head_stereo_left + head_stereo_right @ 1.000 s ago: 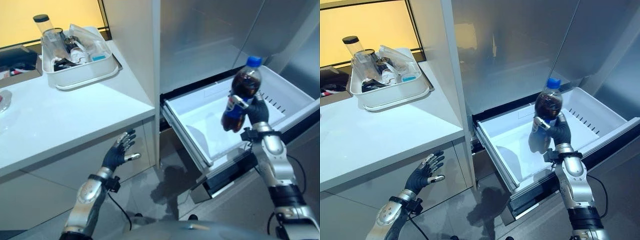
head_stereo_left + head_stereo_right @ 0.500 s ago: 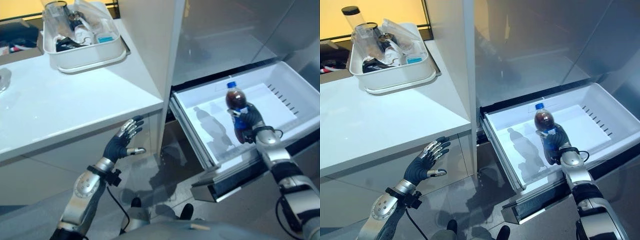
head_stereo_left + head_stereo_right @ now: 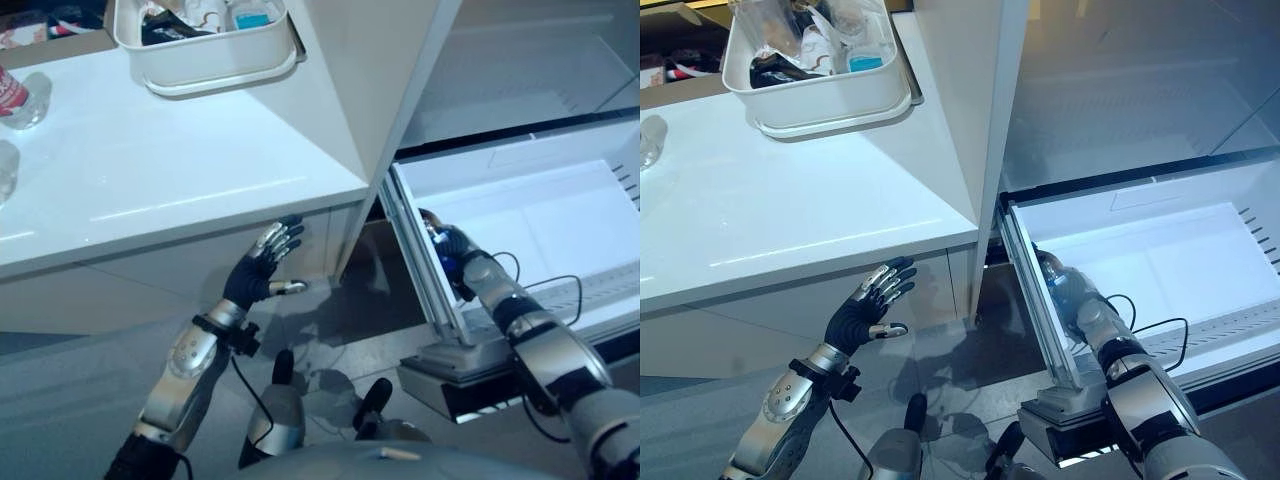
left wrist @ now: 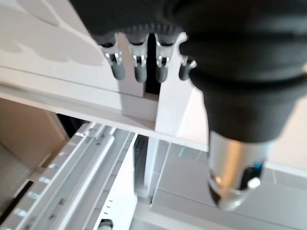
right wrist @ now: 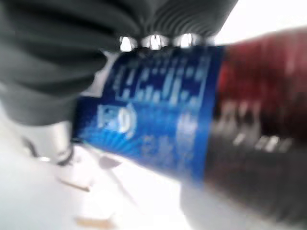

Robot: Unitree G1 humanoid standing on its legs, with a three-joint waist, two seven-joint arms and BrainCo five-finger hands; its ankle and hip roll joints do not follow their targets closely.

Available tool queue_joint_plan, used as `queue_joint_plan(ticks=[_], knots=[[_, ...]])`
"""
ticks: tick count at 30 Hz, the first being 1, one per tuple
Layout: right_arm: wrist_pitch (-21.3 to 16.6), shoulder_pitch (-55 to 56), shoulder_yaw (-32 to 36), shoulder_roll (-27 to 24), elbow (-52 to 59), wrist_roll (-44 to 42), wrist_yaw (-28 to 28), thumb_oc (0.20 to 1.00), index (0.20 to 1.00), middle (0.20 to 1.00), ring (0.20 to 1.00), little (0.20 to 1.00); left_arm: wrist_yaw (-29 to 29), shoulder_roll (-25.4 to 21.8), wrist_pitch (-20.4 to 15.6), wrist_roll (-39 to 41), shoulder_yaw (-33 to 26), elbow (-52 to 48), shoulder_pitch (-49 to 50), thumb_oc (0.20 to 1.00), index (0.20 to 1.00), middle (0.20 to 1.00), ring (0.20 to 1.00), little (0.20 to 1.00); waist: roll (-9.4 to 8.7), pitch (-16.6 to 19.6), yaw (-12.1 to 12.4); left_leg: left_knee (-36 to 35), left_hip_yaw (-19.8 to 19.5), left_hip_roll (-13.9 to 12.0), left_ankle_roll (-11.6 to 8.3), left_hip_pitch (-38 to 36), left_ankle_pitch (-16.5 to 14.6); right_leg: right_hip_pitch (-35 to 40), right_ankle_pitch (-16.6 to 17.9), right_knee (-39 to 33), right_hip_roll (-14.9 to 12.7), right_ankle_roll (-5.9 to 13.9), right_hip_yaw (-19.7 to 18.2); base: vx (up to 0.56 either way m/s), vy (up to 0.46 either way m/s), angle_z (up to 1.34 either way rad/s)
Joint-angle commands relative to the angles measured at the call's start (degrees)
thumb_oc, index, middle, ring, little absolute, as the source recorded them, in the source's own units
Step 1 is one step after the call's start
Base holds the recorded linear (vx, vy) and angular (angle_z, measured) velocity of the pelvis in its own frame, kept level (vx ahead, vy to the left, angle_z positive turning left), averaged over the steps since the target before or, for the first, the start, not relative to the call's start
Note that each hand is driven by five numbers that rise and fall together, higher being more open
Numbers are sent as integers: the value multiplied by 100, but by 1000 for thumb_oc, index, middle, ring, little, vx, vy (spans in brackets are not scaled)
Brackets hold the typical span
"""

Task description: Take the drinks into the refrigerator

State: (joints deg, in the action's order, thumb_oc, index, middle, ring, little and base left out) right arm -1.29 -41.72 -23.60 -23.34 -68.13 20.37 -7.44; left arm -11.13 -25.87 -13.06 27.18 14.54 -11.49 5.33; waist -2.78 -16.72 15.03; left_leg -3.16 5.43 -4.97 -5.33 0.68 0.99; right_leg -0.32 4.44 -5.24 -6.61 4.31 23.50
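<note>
A cola bottle [image 5: 158,120] with a blue label and dark drink lies low in the near left corner of the open white freezer drawer [image 3: 540,210]. My right hand [image 3: 462,272] reaches over the drawer's front rim and is shut on the bottle, its fingers [image 5: 153,42] curled over the label. In the eye views the hand hides most of the bottle [image 3: 1050,271]. My left hand [image 3: 262,272] hangs open below the counter's front edge, fingers [image 4: 139,64] straight and holding nothing.
A white counter [image 3: 150,180] runs to the left, with a white tub [image 3: 830,105] of kitchen items at its back and a clear bottle [image 3: 15,95] at its far left. A tall white panel [image 3: 370,90] separates the counter from the fridge. The drawer's left rail [image 3: 1032,300] juts forward.
My right hand has lowered the bottle from above the drawer's middle into its near left corner. The camera has tilted down and shifted. The left hand stays open in place.
</note>
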Motion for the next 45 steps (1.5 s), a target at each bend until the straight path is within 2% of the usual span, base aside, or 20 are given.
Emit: queue_joint_plan(ticks=[1,2,3,8,14,15,18,19,23,31,33,34,38,41,45], knots=[[-241,-223,-1067,821,122,1071,419,222,222,222,222,222,101,28,-299,-148,146,-799,-179,1000,1000,1000,1000,1000,-51,-41,284,-144,7,324,252,327,118,174,-272,258,-161,342,80,0,0,0],[-249,-163,-1145,949,94,1171,519,592,592,592,592,592,88,42,-286,-152,156,-795,-191,1000,1000,1000,1000,1000,-43,-55,302,-136,1,312,238,296,77,206,-303,259,-155,341,86,0,0,0],[-241,-134,-1182,1046,100,1203,559,1000,1000,1000,1000,1000,86,42,-281,-174,160,-783,-221,1000,1000,1000,1000,1000,-41,-47,298,-153,-8,325,248,319,112,186,-280,248,-164,341,107,0,0,0],[-282,-1,-1007,1227,152,774,518,1000,1000,1000,1000,1000,112,50,-276,-215,137,-800,-238,1000,1000,1000,1000,1000,-37,-18,235,-184,-8,317,244,266,106,207,-274,202,-167,326,89,-1,3,2],[-459,348,-100,653,1013,-993,277,1000,1000,1000,1000,1000,103,-35,-279,-304,30,-798,-231,1000,1000,1000,1000,1000,-77,44,37,-184,70,287,247,114,66,265,-258,200,-167,325,-9,0,0,0],[-504,500,57,699,1019,-1168,91,1000,1000,1000,1000,1000,93,-30,-290,-290,36,-798,-227,1000,1000,1000,1000,1000,-69,54,10,-184,72,277,245,69,30,295,-281,208,-163,324,-27,0,0,0],[-567,557,319,438,1166,-1546,93,1000,1000,1000,1000,1000,48,-90,-292,-236,30,-784,-171,1000,1000,1000,1000,1000,-83,112,-40,-184,69,291,256,48,38,312,-266,208,-173,326,-35,-3,-4,-1],[-659,851,662,71,1912,-1803,14,1000,1000,1000,1000,1000,5,-157,-303,-254,-63,-763,-94,1000,1000,1000,1000,1000,-107,151,-143,-184,110,287,263,-17,12,326,-270,226,-168,317,-81,0,0,0],[-835,1716,1618,-529,3407,-2007,-283,1000,1000,1000,1000,1000,-130,-201,-259,-247,-171,-546,24,1000,1000,1000,1000,1000,-138,222,-389,-184,191,270,273,-116,-26,368,-282,251,-160,321,-146,5,-19,-7],[-1281,3356,3516,-508,5793,-2700,-333,1000,1000,1000,1000,1000,-366,-202,-95,-480,-352,-57,298,1000,1000,1000,1000,1000,-110,397,-853,-184,339,261,300,-303,-115,425,-332,255,-106,319,-312,12,-16,-9],[-1318,3471,3688,-485,5940,-2764,-353,1000,1000,1000,1000,1000,-388,-209,-95,-514,-374,-35,315,1000,1000,1000,1000,1000,-106,424,-884,-184,365,253,297,-329,-127,439,-335,247,-101,323,-332,19,-15,-11],[-1423,3642,4022,-450,6299,-2953,-335,1000,1000,1000,1000,1000,-425,-189,-102,-588,-440,-3,331,1000,1000,1000,1000,1000,-101,452,-1002,-184,415,241,294,-369,-151,449,-339,234,-85,320,-399,9,-16,-7],[-1563,3910,4553,-486,6886,-3063,-347,1000,1000,1000,1000,1000,-480,-148,-93,-592,-525,45,335,1000,1000,1000,1000,1000,-76,521,-1203,-184,508,225,284,-436,-187,442,-343,230,-48,321,-520,16,-9,-24],[-1650,4090,5001,-494,6970,-3160,-468,1000,1000,1000,1000,1000,-555,-140,-108,-622,-536,25,315,1000,1000,1000,1000,1000,-56,567,-1311,-184,570,214,283,-471,-217,439,-348,228,-23,325,-610,25,-6,-14],[-1779,4234,5303,-322,6479,-3597,-678,1000,1000,1000,1000,1000,-570,-145,-91,-638,-531,-23,297,1000,1000,1000,1000,1000,-35,614,-1390,-184,630,207,280,-508,-252,424,-347,221,-5,331,-678,24,2,-18]])
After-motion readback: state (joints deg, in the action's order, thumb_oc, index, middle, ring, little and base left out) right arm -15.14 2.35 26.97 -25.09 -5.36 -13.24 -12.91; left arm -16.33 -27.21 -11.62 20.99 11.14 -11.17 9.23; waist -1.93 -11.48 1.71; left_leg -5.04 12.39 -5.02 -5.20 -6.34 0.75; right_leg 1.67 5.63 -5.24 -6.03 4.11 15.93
